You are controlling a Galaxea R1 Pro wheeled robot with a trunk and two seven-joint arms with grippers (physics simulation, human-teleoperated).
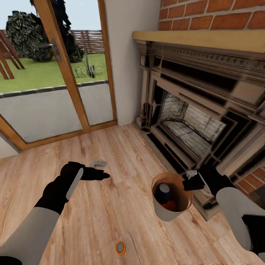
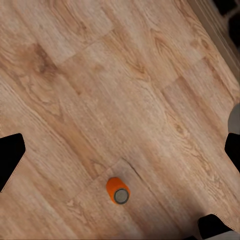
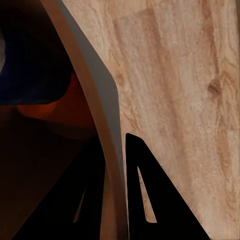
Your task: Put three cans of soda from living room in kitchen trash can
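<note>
Standing near your base, the last orange can (image 1: 120, 248) is waiting on the floor; you're pinching the bin's (image 1: 162, 212) rim with the right gripper (image 1: 191, 179), holding two cans, so lower the open, empty left gripper (image 1: 98, 168) straight over it.

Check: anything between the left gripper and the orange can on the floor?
No, bare wood floor separates the left gripper from the orange can, per both views.

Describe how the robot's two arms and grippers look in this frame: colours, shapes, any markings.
Both arms have pale grey forearm shells that turn matte black at the wrist. The left gripper is black, with a light grey strip along its wrist and tapering fingers. The right gripper is black too, with a small pale patch on top. In the right wrist view its fingers are flat black wedges with narrow slots. No cables or lettering are visible.
</note>
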